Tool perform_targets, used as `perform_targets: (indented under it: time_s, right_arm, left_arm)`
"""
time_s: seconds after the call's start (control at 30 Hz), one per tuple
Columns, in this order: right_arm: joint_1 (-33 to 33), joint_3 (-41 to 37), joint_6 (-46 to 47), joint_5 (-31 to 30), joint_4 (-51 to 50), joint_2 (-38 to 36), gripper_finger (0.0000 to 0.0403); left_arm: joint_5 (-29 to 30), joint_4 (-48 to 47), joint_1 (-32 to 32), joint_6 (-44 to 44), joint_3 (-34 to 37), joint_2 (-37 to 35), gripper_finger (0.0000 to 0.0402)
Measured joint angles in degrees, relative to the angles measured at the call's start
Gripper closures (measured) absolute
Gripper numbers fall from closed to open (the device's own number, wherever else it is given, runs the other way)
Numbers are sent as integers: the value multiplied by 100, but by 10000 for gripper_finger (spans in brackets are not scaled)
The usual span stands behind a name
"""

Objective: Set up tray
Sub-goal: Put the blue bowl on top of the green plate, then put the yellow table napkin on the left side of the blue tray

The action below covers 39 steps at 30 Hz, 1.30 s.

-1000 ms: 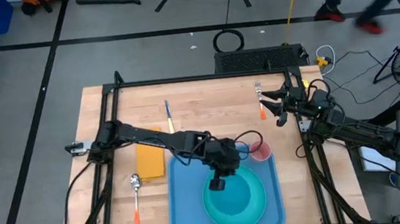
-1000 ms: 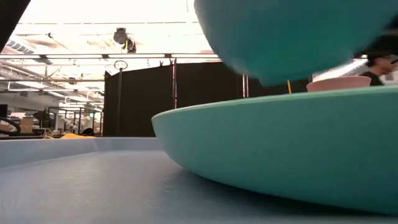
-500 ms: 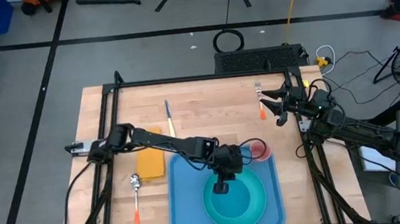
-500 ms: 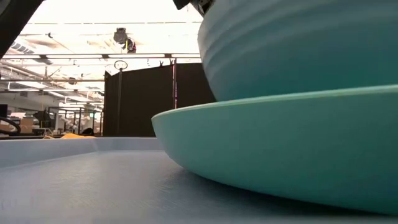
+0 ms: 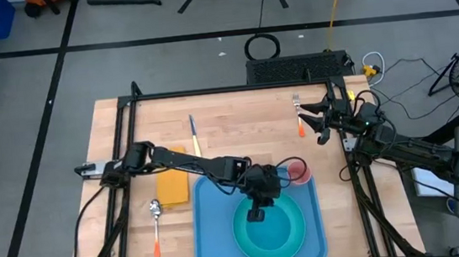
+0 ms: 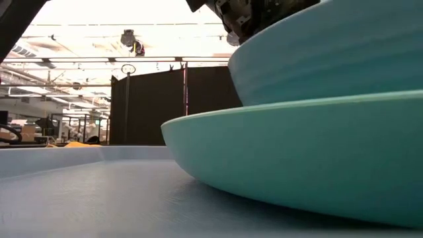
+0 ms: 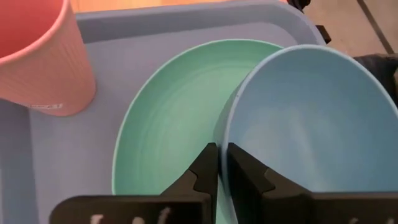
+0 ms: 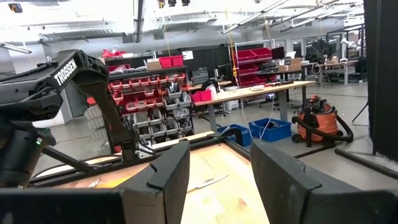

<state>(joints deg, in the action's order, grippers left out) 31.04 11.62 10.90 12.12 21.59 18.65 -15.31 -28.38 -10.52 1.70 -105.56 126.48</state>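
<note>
A large blue tray [image 5: 210, 232] lies at the table's near middle with a round turquoise plate [image 5: 248, 238] on it and a pink cup [image 5: 299, 172] at its far right corner. My left gripper [image 5: 256, 214] is over the plate's far left part, shut on a light turquoise bowl [image 7: 305, 118]. In the low view the bowl [image 6: 330, 59] stands tilted in the plate [image 6: 297, 158]; the plate's rim hides its base. My right gripper [image 5: 315, 125] waits open at the table's right edge, touching nothing. My left gripper [image 7: 221, 149] pinches the bowl's rim [image 7: 225, 134], one finger inside the bowl and one outside. The fingers come from above, slanting toward the near edge. The bowl tilts over the plate [image 7: 168, 118]; whether its base rests there I cannot tell.
A yellow-orange napkin [image 5: 172, 184] lies left of the tray, a spoon with an orange handle [image 5: 155, 228] nearer the near left corner. A knife [image 5: 193, 132] lies beyond the napkin. A fork with an orange handle [image 5: 298, 115] lies by the right gripper. Black frame rails border the table.
My left gripper has come down and a little toward the table's right, carrying the bowl. The bowl was held high above the plate and has sunk into it, still tilted to one side. The fingers have stayed shut on its rim.
</note>
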Motion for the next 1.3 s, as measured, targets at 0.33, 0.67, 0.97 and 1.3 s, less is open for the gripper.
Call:
perform_targets:
  time_s: [0.33,0.67,0.97,1.3]
  right_arm:
    - [-2,0,2,0,3,0,243]
    - [-2,0,1,0,3,0,243]
    - [0,0,-5,11,4,2,243]
    - [-2,0,-89,13,-18,12,243]
  left_arm:
    - [-245,-2,0,98,0,0,346]
    - [26,215,0,-79,0,0,243]
    - [237,252,109,-674,-2,-510,195]
    - [2201,-2446,421,-321,-9,-1891,203]
